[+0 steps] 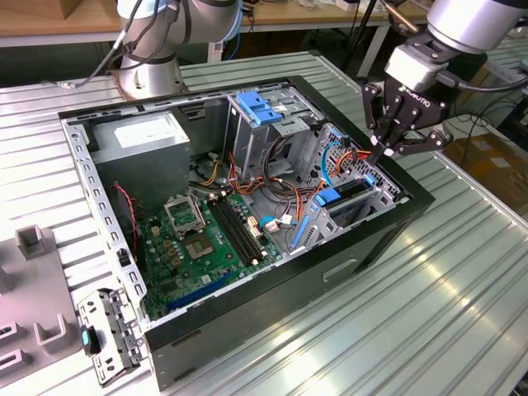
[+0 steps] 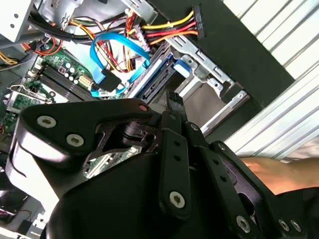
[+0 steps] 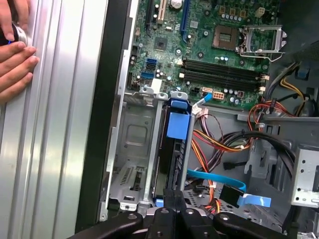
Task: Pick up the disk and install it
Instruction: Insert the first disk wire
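The pick-up part of the task looks done: the disk (image 3: pixel 174 152) is no longer out on the counter (image 1: pixel 429 313) but stands on edge inside the open computer case (image 1: pixel 247 301), slid into one slot of the metal drive bay (image 3: pixel 130 144) at the corner of the case on the exterior view's right. In the first wrist view its blue plastic tab faces the motherboard (image 3: pixel 209 50), and the slot just beside it, towards the case wall, holds nothing.

The claw (image 3: pixel 175 199) is at the outer end of that slot. Its fingers are drawn together with nothing visibly between them, and their tip sits on or just above the disk's end, which reads as pushing rather than gripping. The second wrist view shows the same: the closed tip of the claw (image 2: pixel 174 99) right at the blue rail of the disk (image 2: pixel 158 74). In the exterior view the claw (image 1: pixel 388 153) hangs over the bay.

Installation seems close to its end. Whether the disk is pressed fully home and latched cannot be told from these pictures. The blue data cable (image 3: pixel 219 180) and a bundle of power wires (image 2: pixel 169 27) lie close by, and their plugs appear to hang free.

A person's hand (image 3: pixel 15 57) rests on the counter outside the case, well apart from the claw
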`<state>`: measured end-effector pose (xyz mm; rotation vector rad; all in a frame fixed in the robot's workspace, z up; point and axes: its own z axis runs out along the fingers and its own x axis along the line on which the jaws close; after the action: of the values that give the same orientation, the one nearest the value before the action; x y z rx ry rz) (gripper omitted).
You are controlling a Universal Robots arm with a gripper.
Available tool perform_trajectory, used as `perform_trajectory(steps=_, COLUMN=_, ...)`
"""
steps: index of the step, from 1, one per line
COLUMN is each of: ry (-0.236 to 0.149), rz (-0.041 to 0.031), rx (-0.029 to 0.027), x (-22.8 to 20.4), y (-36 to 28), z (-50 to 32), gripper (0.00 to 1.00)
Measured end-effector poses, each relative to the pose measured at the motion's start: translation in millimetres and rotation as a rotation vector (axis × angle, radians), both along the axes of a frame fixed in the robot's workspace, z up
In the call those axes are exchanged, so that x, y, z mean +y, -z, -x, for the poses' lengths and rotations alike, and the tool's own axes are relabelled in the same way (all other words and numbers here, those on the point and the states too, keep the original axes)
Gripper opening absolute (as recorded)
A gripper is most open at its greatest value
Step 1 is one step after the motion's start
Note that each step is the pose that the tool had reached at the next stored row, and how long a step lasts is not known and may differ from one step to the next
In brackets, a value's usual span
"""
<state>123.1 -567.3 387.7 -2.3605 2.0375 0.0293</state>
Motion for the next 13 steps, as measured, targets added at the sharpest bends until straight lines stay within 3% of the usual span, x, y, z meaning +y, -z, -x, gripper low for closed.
perform_trajectory(steps=2, ry=-0.027, rz=-0.0001, rx=0.0001, x=0.1, y=0.1, z=-0.6, gripper=0.11)
perform_trajectory(steps=6, ry=-0.117, rz=0.0000, rx=0.0000, x=0.1, y=0.1, z=-0.7, gripper=0.11)
perform_trajectory(steps=9, ry=-0.178, rz=-0.0002, rx=0.0000, x=0.4, y=-3.2, z=-1.6, gripper=0.11)
perform_trajectory(steps=13, ry=-0.212, rz=0.0005, rx=0.0000, x=1.0, y=-3.5, z=-4.2, gripper=0.11)
